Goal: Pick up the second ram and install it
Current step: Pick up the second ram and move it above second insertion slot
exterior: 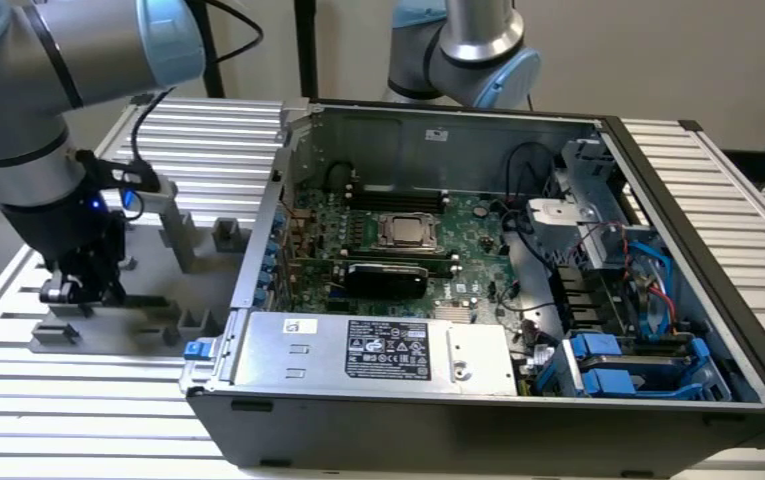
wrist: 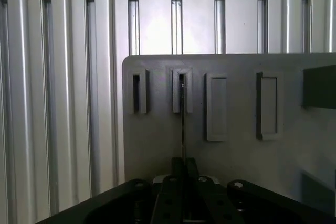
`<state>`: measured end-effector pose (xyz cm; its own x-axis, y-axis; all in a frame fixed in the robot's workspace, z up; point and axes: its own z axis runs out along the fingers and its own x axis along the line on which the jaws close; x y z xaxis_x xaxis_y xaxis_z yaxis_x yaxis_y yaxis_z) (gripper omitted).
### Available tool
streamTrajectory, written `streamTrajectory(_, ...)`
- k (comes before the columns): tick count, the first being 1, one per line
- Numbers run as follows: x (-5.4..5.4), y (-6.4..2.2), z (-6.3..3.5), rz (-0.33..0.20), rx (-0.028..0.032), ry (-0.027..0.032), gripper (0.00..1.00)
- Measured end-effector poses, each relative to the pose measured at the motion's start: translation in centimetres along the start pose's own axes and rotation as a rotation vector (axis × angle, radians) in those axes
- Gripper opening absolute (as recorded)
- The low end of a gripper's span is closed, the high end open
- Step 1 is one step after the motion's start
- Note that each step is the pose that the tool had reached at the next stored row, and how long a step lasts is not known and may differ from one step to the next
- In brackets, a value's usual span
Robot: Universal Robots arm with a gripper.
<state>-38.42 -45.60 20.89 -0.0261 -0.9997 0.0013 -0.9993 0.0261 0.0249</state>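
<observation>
In the wrist view the second ram (wrist: pixel 182 121) shows edge-on as a thin dark line. It runs from a slot of the grey holder plate (wrist: pixel 236 156) down to my gripper (wrist: pixel 182 174). The two dark fingers stand close together on either side of that thin edge, shut on it. In the exterior view my gripper (exterior: pixel 79 292) hangs low over the grey holder (exterior: pixel 115 325) at the exterior view's left, beside the open computer case (exterior: pixel 489 400). The green motherboard (exterior: pixel 469 225) with its silver CPU (exterior: pixel 409 232) lies inside the case.
The holder plate carries several raised slots and blocks (wrist: pixel 268 106). Ribbed aluminium table slats (wrist: pixel 63 103) surround it. A second robot arm (exterior: pixel 469 50) stands behind the case. Power supply (exterior: pixel 382 350), cables and blue drive bays (exterior: pixel 629 365) crowd the case.
</observation>
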Motion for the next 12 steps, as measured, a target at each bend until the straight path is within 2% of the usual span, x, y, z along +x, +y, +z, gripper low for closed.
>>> streamTrajectory(7,0.0,0.04,-1.74,0.0,0.0,0.0,0.0)
streamTrajectory(12,0.0,0.09,-3.77,0.0,-0.0001,-0.0001,0.0)
